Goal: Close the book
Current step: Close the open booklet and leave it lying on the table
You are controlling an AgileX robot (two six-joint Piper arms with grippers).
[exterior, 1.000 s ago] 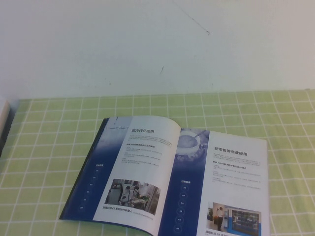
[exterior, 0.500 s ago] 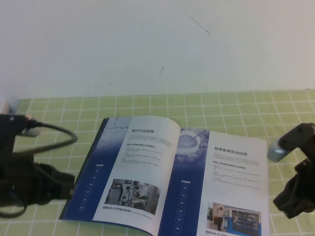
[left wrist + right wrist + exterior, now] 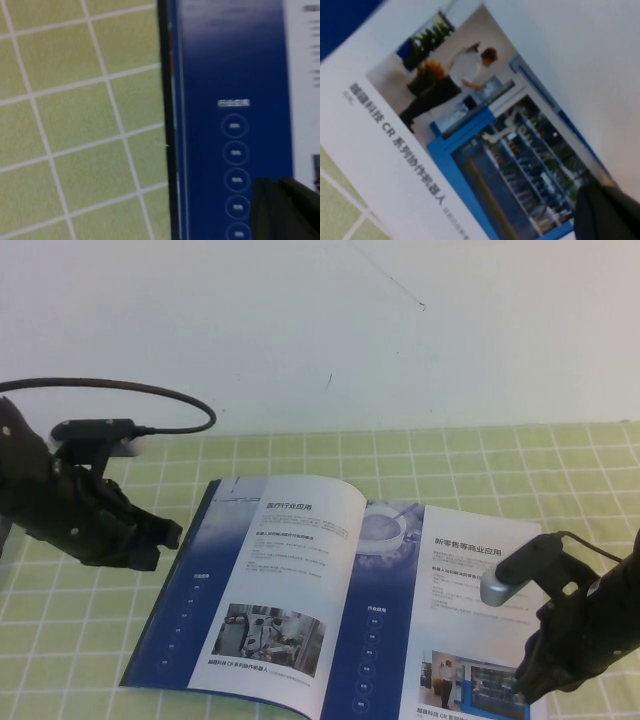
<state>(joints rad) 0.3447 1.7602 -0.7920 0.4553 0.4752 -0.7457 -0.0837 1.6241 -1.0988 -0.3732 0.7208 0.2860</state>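
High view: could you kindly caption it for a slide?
Open book on green checked cloth; left gripper at its left edge, right gripper over its right page.

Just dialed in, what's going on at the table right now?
A book lies open and flat on the green checked cloth. The left gripper is at the book's left edge, and the right gripper is over the near corner of its right page. No page is lifted yet, so closing has not begun.
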